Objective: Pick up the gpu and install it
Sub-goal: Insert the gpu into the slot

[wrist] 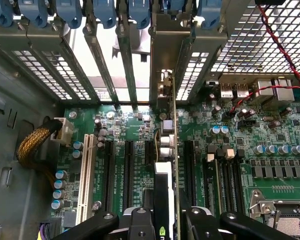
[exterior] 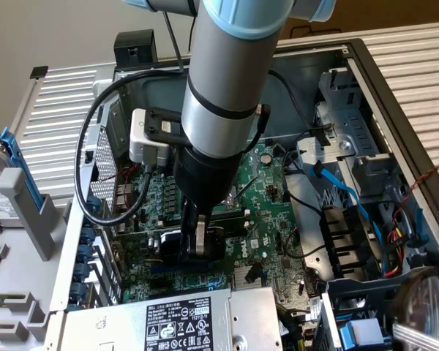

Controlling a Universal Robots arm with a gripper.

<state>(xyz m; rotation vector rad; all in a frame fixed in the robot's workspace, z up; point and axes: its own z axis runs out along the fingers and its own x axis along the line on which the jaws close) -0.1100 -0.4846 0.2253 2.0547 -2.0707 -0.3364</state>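
The gpu [exterior: 172, 245] stands on edge over the green motherboard [exterior: 271, 212] inside the open computer case, with my gripper [exterior: 196, 247] shut on it from above. In the wrist view the gpu [wrist: 162, 200] is seen edge-on: a thin green board with a black cooler, standing among the black expansion slots of the motherboard [wrist: 270, 130]. Its silver end bracket [wrist: 162, 55] lies against the case's rear slot opening. My gripper [wrist: 170, 222] has its black fingers [wrist: 140, 222] on either side of the card. Whether the card's edge is seated in a slot is hidden.
A power supply [exterior: 175, 322] lies at the near edge of the case and a drive cage [exterior: 351, 139] with a blue cable [exterior: 351, 197] stands on the exterior view's right. Blue slot latches [wrist: 105, 12], a white slot [wrist: 85, 175] and the CPU socket [wrist: 285, 220] surround the card.
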